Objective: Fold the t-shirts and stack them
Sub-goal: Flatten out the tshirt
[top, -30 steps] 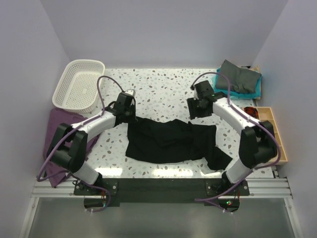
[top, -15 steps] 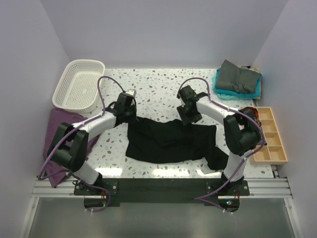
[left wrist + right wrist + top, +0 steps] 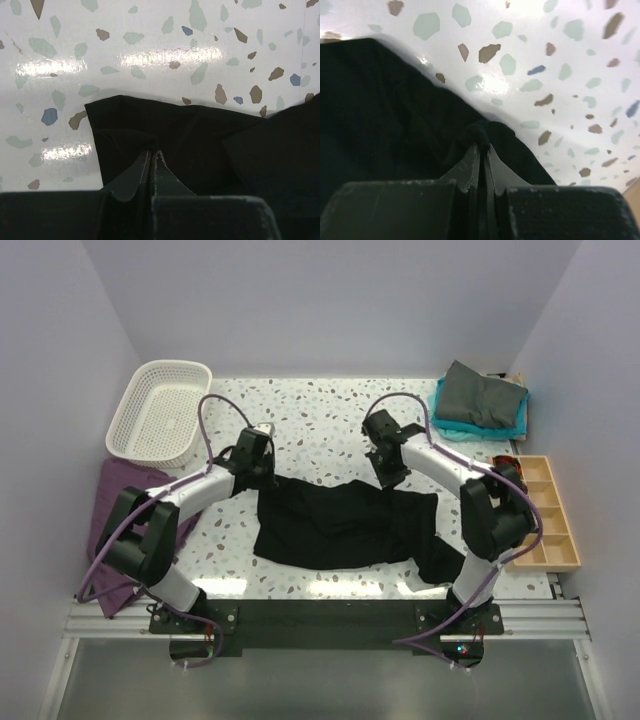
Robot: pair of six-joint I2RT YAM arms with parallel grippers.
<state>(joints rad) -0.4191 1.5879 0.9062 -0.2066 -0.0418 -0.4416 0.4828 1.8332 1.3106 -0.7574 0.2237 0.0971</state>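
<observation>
**A:** Start at the left. What's out there?

**B:** A white basket (image 3: 150, 452) in the far corner and a purple cloth (image 3: 115, 495) hanging off the desk (image 3: 320, 425) edge. Both are well apart from the work.

**A:** And the left claw (image 3: 153, 154)?

**B:** It is pinched tight on the far-left corner of the black t-shirt (image 3: 340, 525). There is cloth between the fingers and no gap showing. The shirt lies crumpled across the middle of the desk, between the arms.

**A:** The right claw (image 3: 481, 142)?

**B:** Also clamped on the shirt's far edge, but only a small nub of fabric sits at the very tips.

**A:** That's my worry. With so thin a bite, a quick lift or a pull outward could slide the cloth out, and one side would drop.

**B:** Agreed. The shirt is also bunched, with its right end trailing to the near edge beside the right arm's base. If the arms pull apart unevenly it could twist rather than spread, or that tail could catch on the base.

**A:** Anything further right?

**B:** The grey t-shirt (image 3: 485, 395) lies on the teal t-shirt (image 3: 452, 426) in the far-right corner, with a wooden tray (image 3: 550, 562) nearer. A wide swing by the right arm could knock either one.
</observation>
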